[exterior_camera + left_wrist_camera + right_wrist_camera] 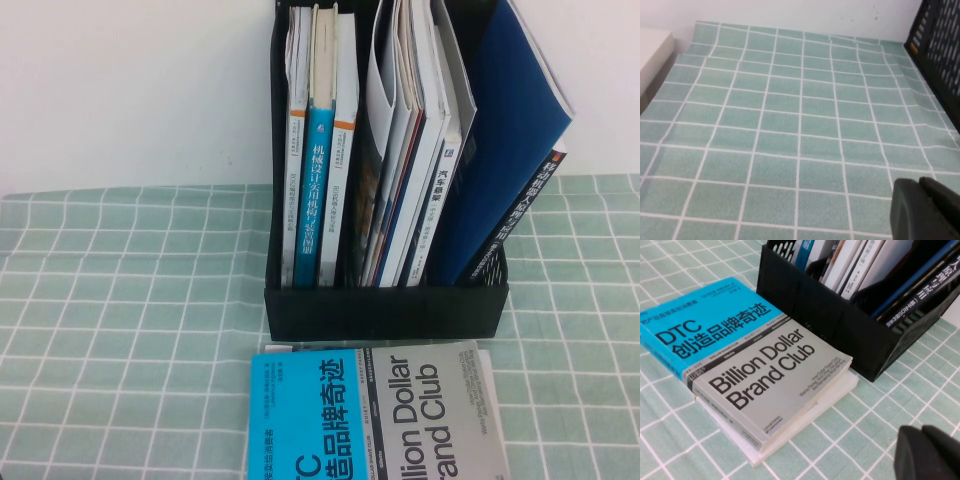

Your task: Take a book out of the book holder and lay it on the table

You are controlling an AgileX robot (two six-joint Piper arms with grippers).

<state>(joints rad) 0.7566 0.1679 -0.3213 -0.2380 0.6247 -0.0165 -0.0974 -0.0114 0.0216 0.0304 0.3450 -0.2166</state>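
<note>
Table (120, 300) covered by a pale green cloth with white grid lines, set against a plain white wall (130, 90). The thick cyan-and-grey paperback book (375, 415) lies flat, cover up, just in front of the black plastic upright book holder (385, 305), which contains standing volumes. Left hand (925, 210) hovers over bare cloth beside the holder; right hand (930, 452) hovers near the book. Both hands are clenched.

The thick cyan-and-grey paperback book (747, 362) has a matt paper cover, lying on the pale green gridded cloth table (120, 300) beside the matt black perforated plastic book holder (385, 305).
</note>
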